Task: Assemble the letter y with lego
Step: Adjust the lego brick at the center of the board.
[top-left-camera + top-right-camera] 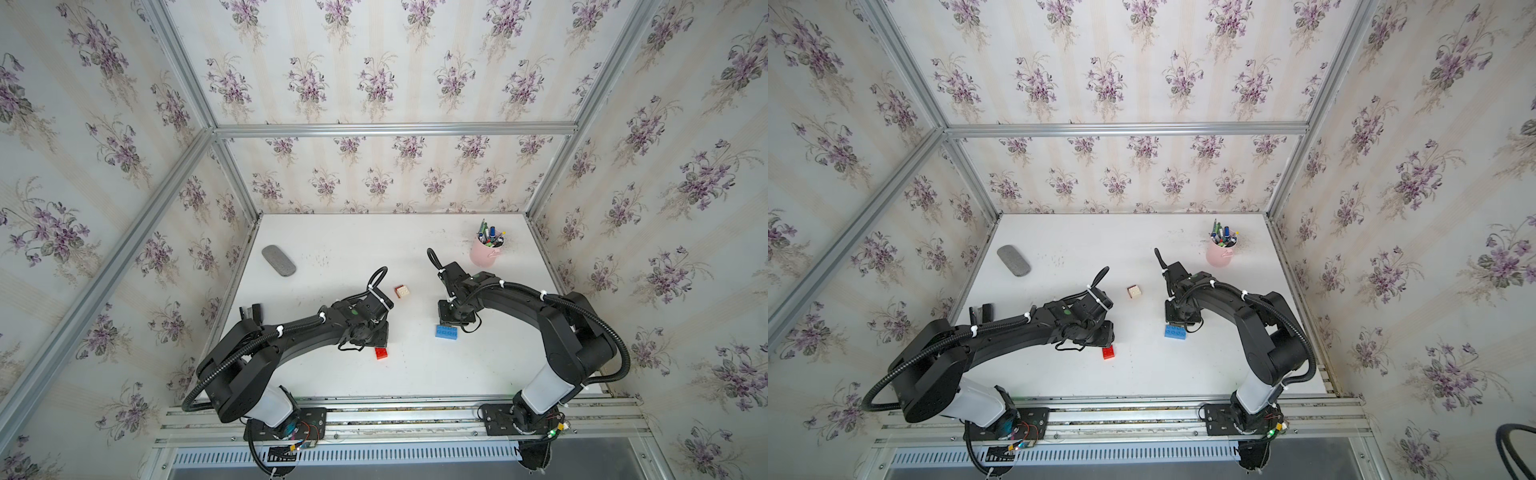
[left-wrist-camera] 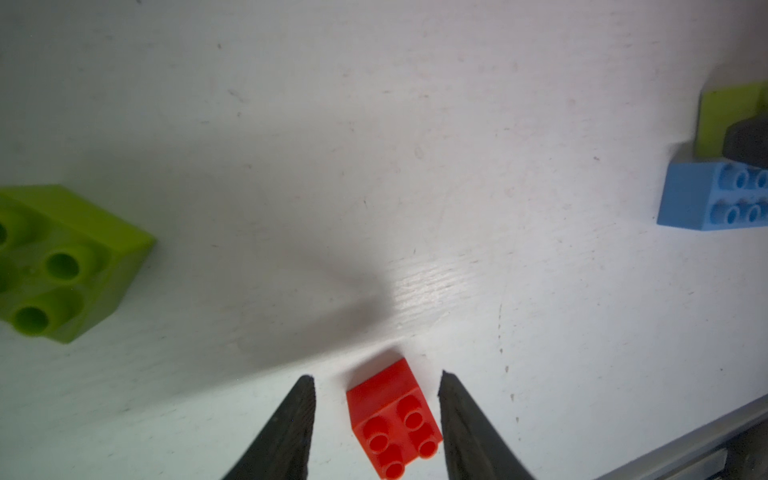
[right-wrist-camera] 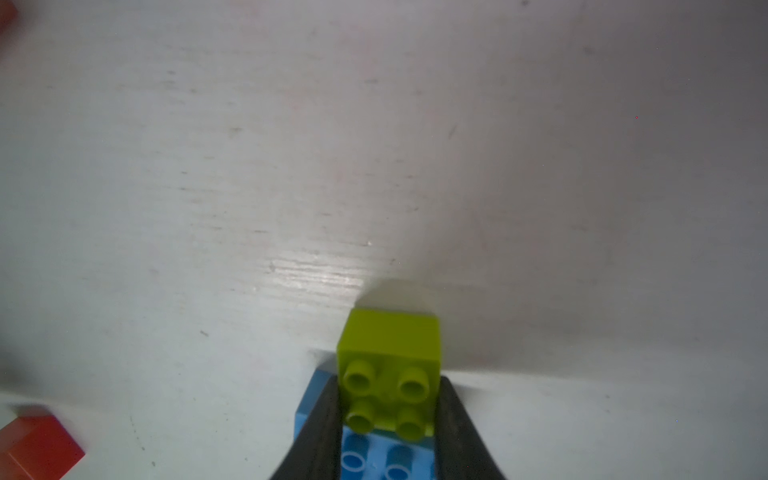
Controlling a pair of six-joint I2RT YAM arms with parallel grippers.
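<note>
A red lego brick [image 2: 392, 419] lies studs up on the white table [image 1: 332, 249] between my left gripper's [image 2: 377, 376] open fingers, with a gap on each side. It also shows in both top views [image 1: 381, 353] [image 1: 1108, 353]. My right gripper [image 3: 389, 382] is shut on a lime green brick [image 3: 388, 365], held close against the far long side of the blue brick [image 3: 374, 457] [image 1: 446, 331]; whether they touch I cannot tell. A second green brick [image 2: 62, 262] lies apart. A white brick [image 1: 402, 291] with a red edge sits between the arms. No letter y shows.
A pink cup of pens [image 1: 485, 253] stands at the back right. A grey oblong pad [image 1: 279, 260] lies at the back left, and a small black object [image 1: 251, 311] sits at the table's left edge. A metal rail [image 1: 415, 409] runs along the front.
</note>
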